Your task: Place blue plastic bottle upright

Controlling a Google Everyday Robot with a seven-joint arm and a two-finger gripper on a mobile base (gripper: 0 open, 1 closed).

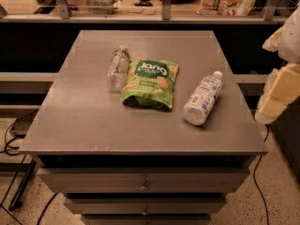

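Note:
The blue plastic bottle [203, 99] lies on its side on the right part of the grey table [84, 121]. Its white cap points to the far right and its white-and-blue label faces up. My gripper [280, 93] shows as pale yellow and white parts at the right edge of the camera view, beyond the table's right edge. It is to the right of the bottle, apart from it, and holds nothing that I can see.
A green snack bag [150, 82] lies in the middle of the table. A smaller clear bottle [117, 68] lies on its side to its left. Drawers sit under the tabletop. A railing with a shelf runs behind. Cables lie on the floor at the left.

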